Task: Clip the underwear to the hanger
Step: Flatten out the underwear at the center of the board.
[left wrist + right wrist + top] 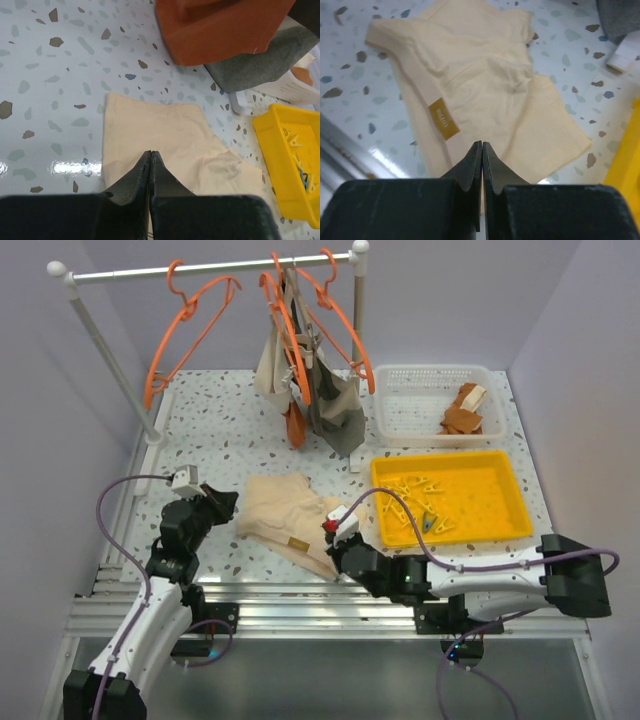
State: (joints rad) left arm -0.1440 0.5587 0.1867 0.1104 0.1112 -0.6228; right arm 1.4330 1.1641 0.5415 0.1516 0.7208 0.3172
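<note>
Currently both arms sit low at the near edge of the table (210,430); left gripper (151,154) has its two black fingers pressed together at the tips, nothing seen between them; right gripper (482,145) likewise, fingers together, no gap.

The underwear (290,515) lies flat and a little rumpled on the table between the two grippers; from the left wrist it spreads straight ahead of the closed tips, which hang over its near edge; whether they touch the cloth, cannot tell. From the right wrist the tips stand over the waistband, a brown label (443,125) just ahead and left of them; contact again unclear.

Yellow tray (480,490) of pegs (415,505) sits just right of the right gripper; white basket (430,375) beyond that.

A bare orange hanger (151,388) hangs on the rail (210,270), well beyond the left gripper; more orange hangers further right carry garments, among them a dark grey one (335,410) and a rust-orange cloth (215,25) ahead and right of the left tips.
</note>
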